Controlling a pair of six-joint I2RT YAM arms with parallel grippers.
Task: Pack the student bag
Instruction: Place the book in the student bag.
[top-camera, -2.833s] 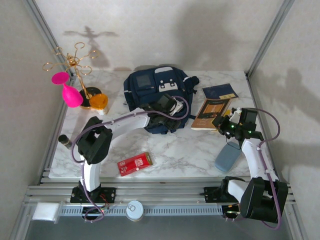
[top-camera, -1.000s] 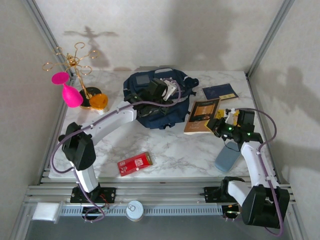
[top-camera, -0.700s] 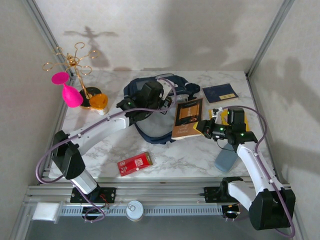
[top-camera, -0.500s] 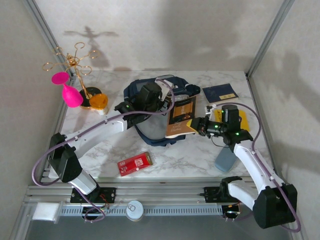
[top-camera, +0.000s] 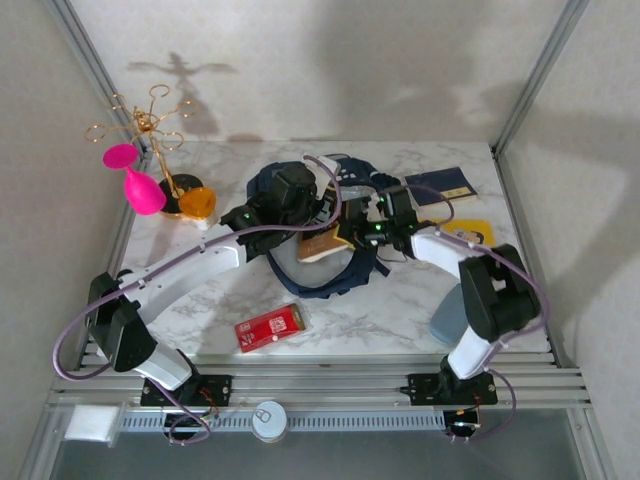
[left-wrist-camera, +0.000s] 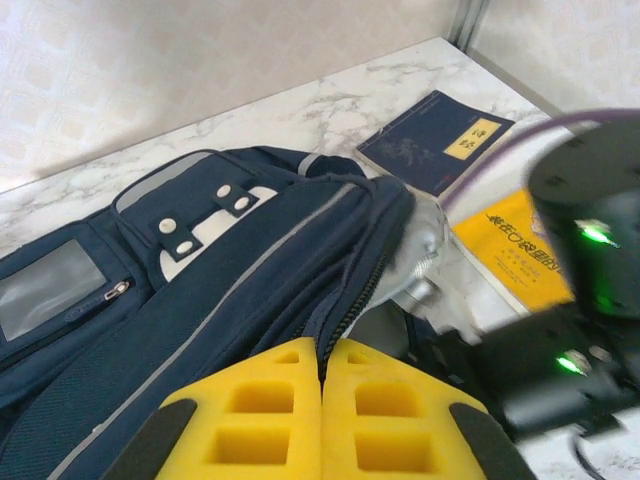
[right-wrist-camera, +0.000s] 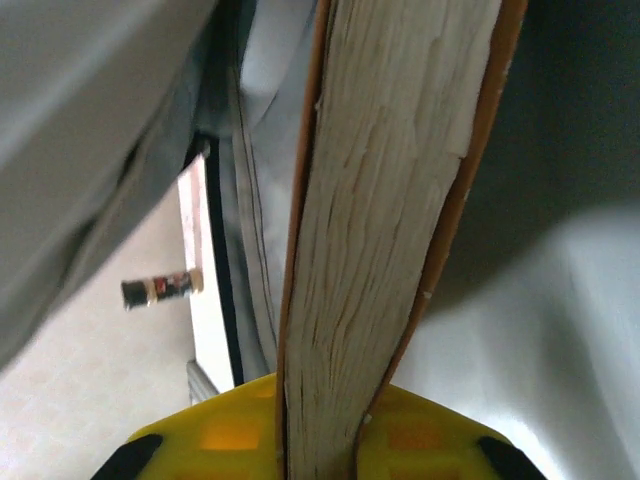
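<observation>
White marble table (top-camera: 400, 310) inside a pale-walled booth carries the scene. The student bag (left-wrist-camera: 180, 300) lies in the upper middle of the top view, with its main mouth turned to the lower right.

The left gripper (left-wrist-camera: 322, 352) has its yellow pads pressed together on the fabric lip beside the zipper, so the mouth is held up and open. The right gripper (right-wrist-camera: 320, 430) is clamped on the page-edge side of a book (right-wrist-camera: 390, 200) with an orange cover. The page edges face back toward the right gripper.

The step in hand seems to be sliding this book into the main compartment. To do it well, the book should go in flat along the lining and not catch its corner on the zipper. The left side should hold the lip high until the book is fully inside.

The left arm stretches long from the lower left, across the table to the bag. The right arm folds back from the right side, with its wrist low and pointed left into the opening.
</observation>
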